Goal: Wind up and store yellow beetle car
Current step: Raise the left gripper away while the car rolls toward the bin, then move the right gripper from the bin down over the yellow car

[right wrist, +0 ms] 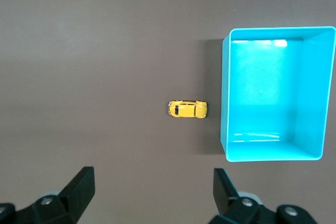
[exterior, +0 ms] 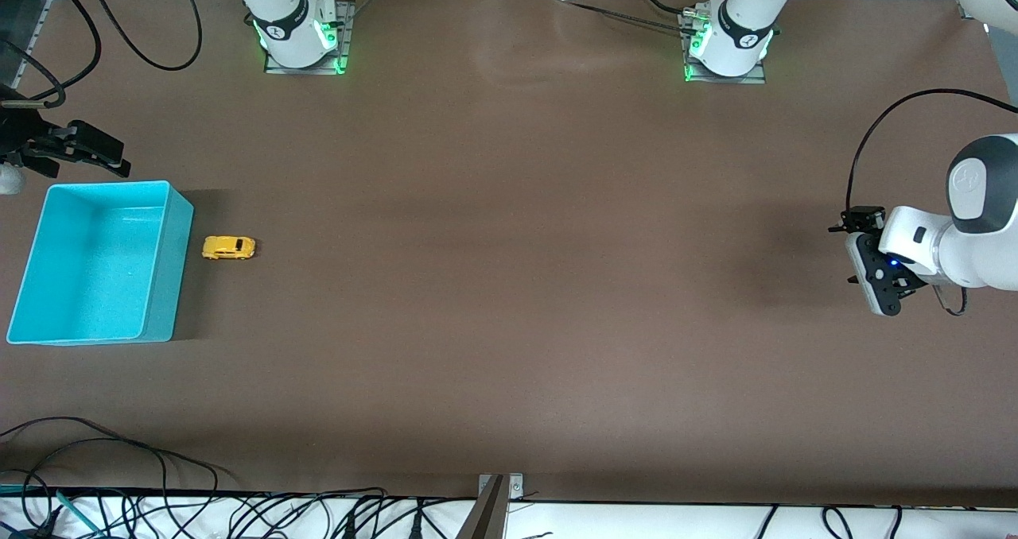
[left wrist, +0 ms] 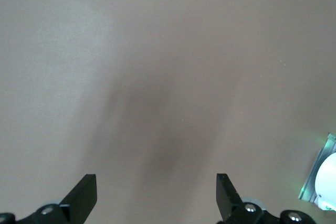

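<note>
Yellow beetle car (exterior: 229,247) (right wrist: 187,109), on its wheels on the brown table (exterior: 517,285), close to the edge at the right arm's end and about midway between the robots' edge and the front camera's edge. Just beside the turquoise bin (exterior: 28,285) (right wrist: 226,98), apart from its wall, lengthwise toward it. Bin itself hard against that same end of the table, open side up, nothing visible inside.

Right gripper (exterior: 83,151) (right wrist: 155,190) up in the air by the bin's corner nearest the robots' edge, fingers spread wide, holding nothing; car and bin both in its wrist view. Left gripper (exterior: 875,281) (left wrist: 156,195) well apart, over bare table near the edge at the left arm's end, fingers likewise parted and empty, moving. Black cables (exterior: 199,515) strewn along the edge nearest the front camera.
</note>
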